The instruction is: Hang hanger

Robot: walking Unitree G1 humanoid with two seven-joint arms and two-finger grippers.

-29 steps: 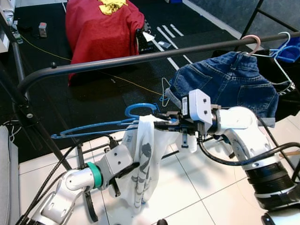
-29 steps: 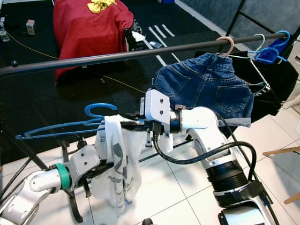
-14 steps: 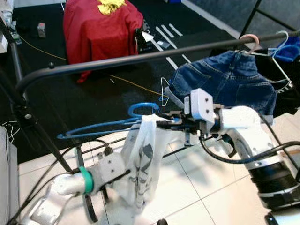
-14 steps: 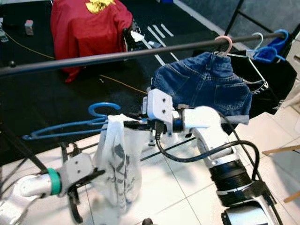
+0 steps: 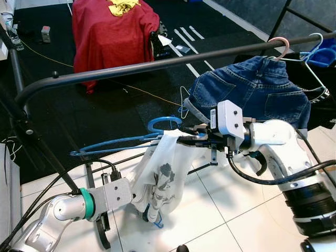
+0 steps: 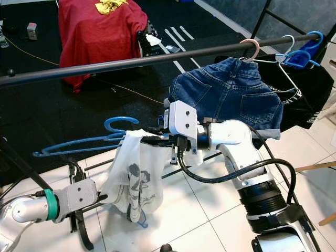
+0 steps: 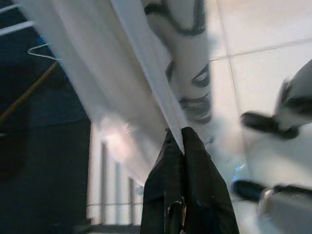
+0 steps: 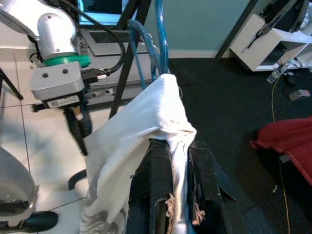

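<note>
A blue hanger [image 5: 107, 148] hangs level below the black rail [image 5: 157, 65], with its hook [image 5: 163, 123] pointing up. A white printed shirt [image 5: 164, 170] is draped over the hanger's right half. My right gripper [image 5: 185, 139] is shut on the hanger through the shirt's top fold, and the right wrist view shows the white cloth [image 8: 161, 105] pinched between the fingers [image 8: 204, 170]. My left gripper [image 5: 130, 190] is lower than the right one. It is shut on the shirt's side edge [image 7: 161, 97], which it holds out to the left.
Denim shorts [image 5: 252, 93] hang from a pink hanger [image 5: 281, 46] on the rail at the right, next to blue and white hangers [image 6: 300, 52]. A red cloth [image 5: 113, 29] covers something on the black mat behind. The rack's upright [image 5: 31, 131] and cables stand at the left.
My left gripper has dropped lower and drawn the shirt's side edge out to the left, so the cloth is spread wider. The hanger and right gripper have shifted slightly to the right.
</note>
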